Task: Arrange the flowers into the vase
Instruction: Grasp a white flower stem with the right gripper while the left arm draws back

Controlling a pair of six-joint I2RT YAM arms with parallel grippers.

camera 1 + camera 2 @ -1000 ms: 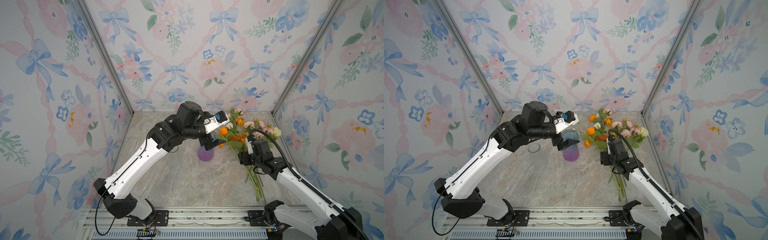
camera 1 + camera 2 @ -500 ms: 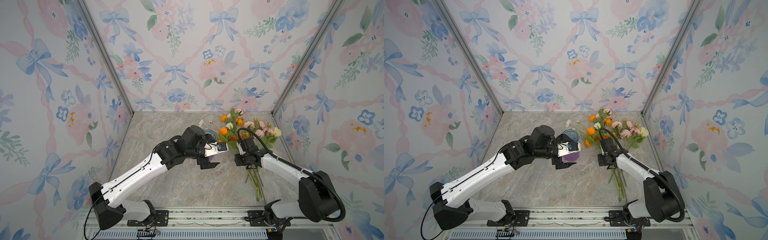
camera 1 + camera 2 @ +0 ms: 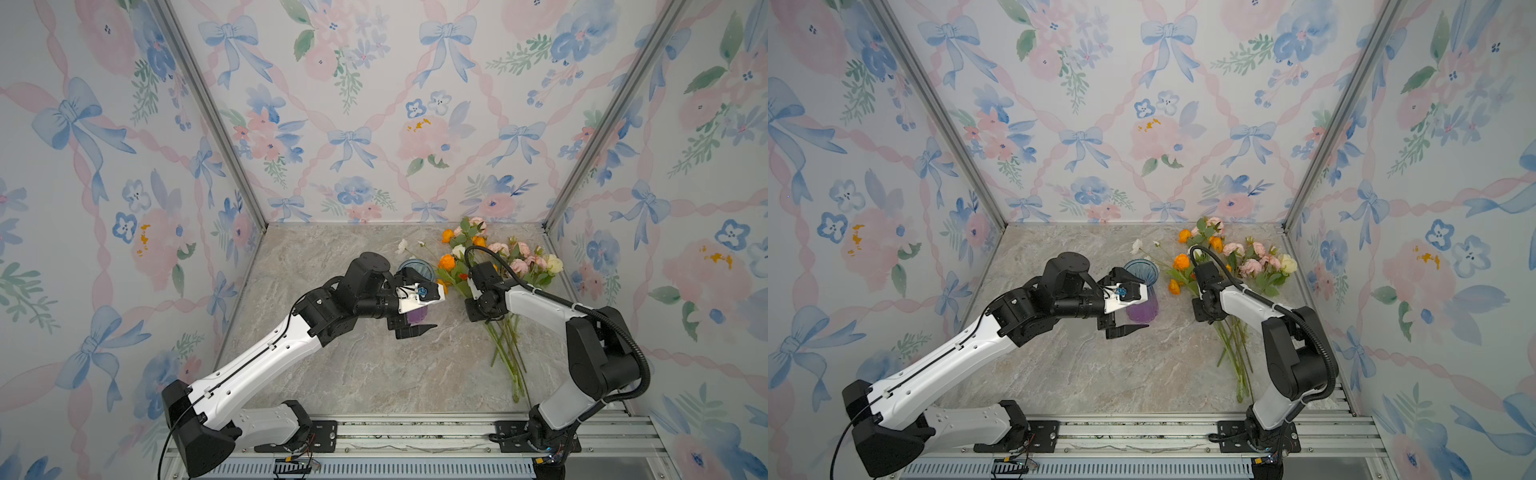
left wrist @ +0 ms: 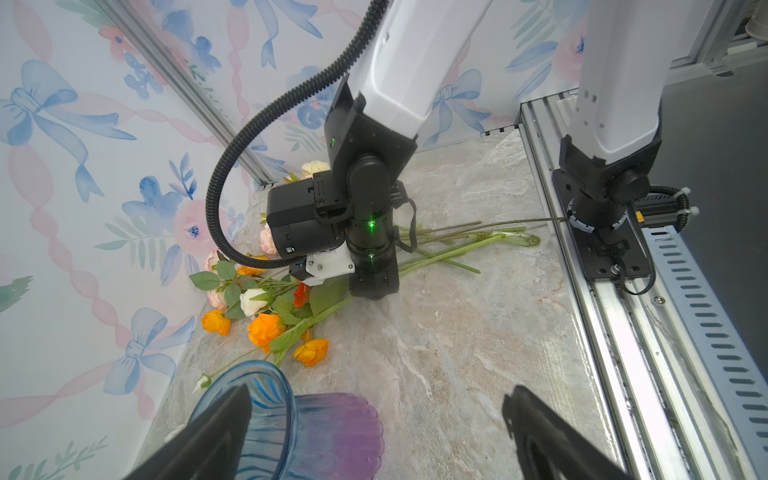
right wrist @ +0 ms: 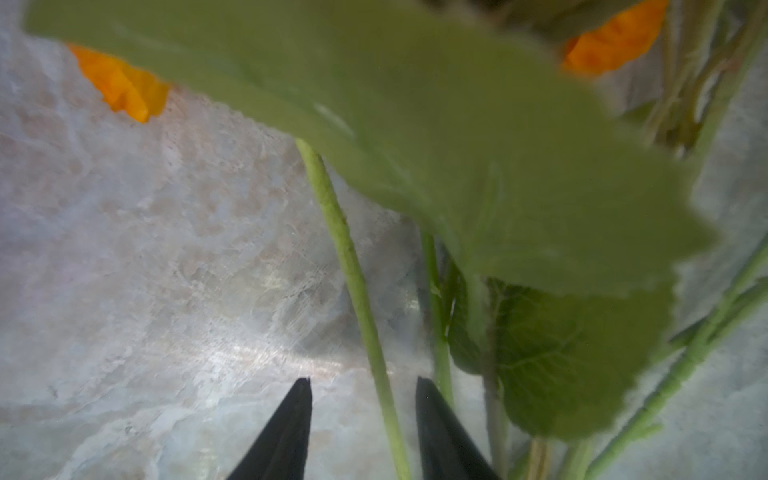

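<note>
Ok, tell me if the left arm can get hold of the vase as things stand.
Not yet. The left gripper is open with the vase still below its fingers, and the flowers lie beyond, not in the gap. One finger looks close to the rim.

Flowers [image 3: 446, 262] lie flat, loose heap, just R of blue/purple vase [image 3: 1142, 309].

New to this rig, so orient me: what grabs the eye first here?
A heap of orange, pink and white flowers lies at the far right of the table, the right claw low over its stems, one between the open jaws. Mid-table, a blue-and-purple vase stands below the left claw's wide-open jaws.
</note>
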